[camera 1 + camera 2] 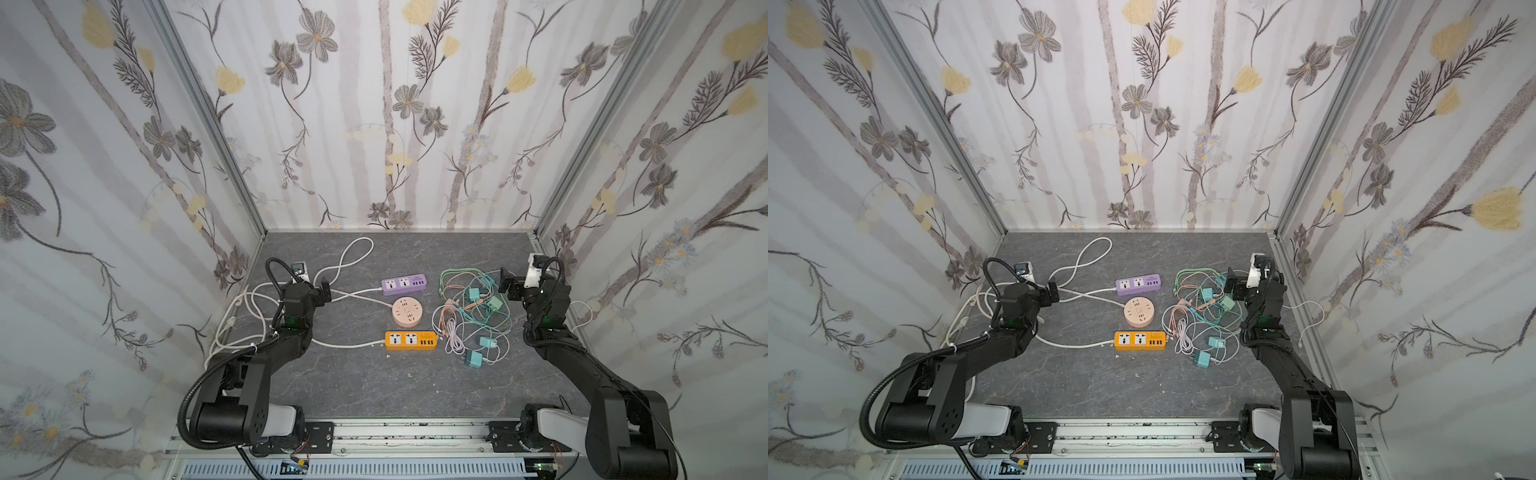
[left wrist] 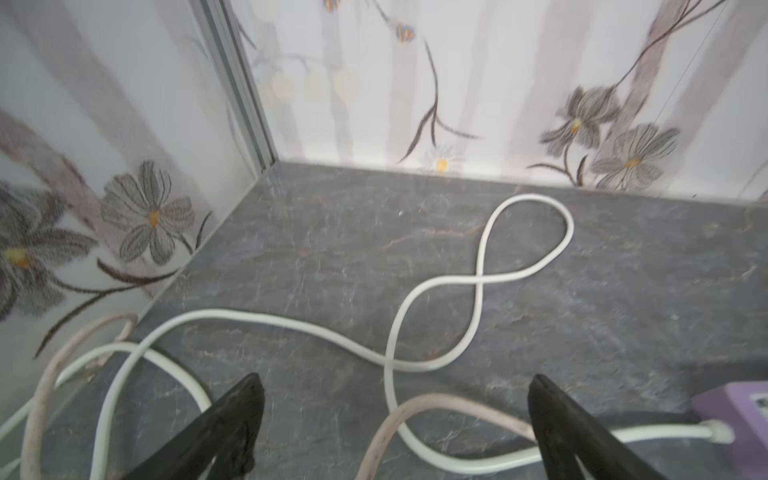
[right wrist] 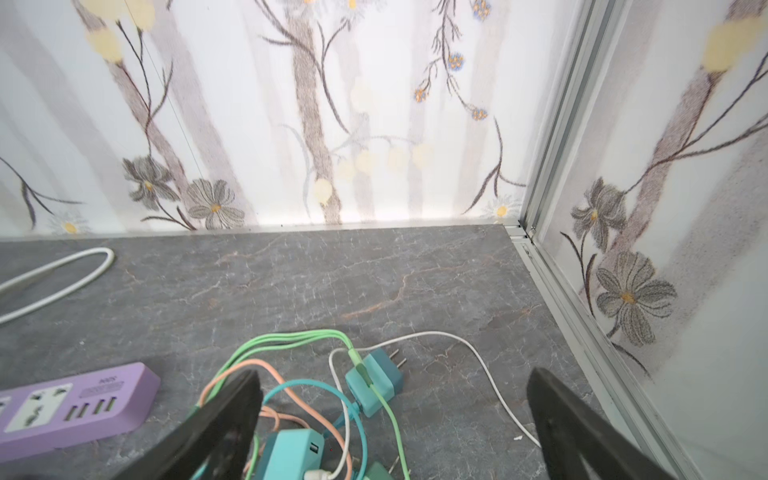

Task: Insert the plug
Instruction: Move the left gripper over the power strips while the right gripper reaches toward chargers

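Here, left gripper (image 1: 324, 291) and right gripper (image 1: 506, 279) gape empty (nothing held); pinch teal plug (image 3: 374, 386) by its body, avoiding cables (image 3: 291, 337).

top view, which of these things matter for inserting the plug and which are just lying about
Likely for the job:
- teal two-pin plug adapters
- purple rectangular power strip
- orange rectangular power strip
- round pink socket hub

Probably just lying about:
- looped white power cords
- tangled pastel charging cables

Floral wallpaper walls (image 1: 415, 124), gray marble tabletop (image 1: 374, 386), alum. frame (image 1: 208, 124).
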Motion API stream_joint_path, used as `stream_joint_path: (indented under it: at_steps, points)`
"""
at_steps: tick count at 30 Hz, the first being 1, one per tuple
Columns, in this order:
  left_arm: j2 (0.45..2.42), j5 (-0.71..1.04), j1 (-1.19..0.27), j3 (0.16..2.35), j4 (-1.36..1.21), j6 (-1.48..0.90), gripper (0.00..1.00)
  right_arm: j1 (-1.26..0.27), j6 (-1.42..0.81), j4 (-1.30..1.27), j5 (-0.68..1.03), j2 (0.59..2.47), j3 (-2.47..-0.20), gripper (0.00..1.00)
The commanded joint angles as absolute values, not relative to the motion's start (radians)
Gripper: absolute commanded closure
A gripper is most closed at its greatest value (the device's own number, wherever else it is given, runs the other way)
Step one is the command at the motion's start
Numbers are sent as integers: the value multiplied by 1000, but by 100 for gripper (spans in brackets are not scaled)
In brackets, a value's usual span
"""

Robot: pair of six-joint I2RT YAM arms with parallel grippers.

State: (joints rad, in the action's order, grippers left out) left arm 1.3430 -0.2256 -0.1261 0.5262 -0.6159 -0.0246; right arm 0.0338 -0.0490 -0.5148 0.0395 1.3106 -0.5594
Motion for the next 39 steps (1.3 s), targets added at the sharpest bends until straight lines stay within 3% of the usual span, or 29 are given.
stream_joint_path:
  at_steps: [1, 7, 11, 14, 20, 27, 39]
  points:
    - [1286, -338, -176, 583, -332, -125, 0, 31, -142, -265, 57, 1263, -630, 1]
    - [1221, -515, -411, 698, -106, -311, 0, 2, -293, 153, 139, 1207, -771, 1]
    - [1245, -336, -529, 741, -60, -268, 0, -1, -516, 274, 206, 1133, -696, 1]
    - [1290, -315, -637, 748, -55, -173, 0, 0, -644, 338, 193, 1053, -608, 1]
    - [1372, -83, -723, 790, 22, -99, 0, -19, -703, 563, 239, 955, -602, 1]
    - [1490, -42, -885, 767, -83, 219, 0, -166, -698, 515, 249, 862, -580, 1]
    - [1747, -3, -959, 961, 17, 416, 5, -242, -631, 471, 284, 1002, -563, 1]
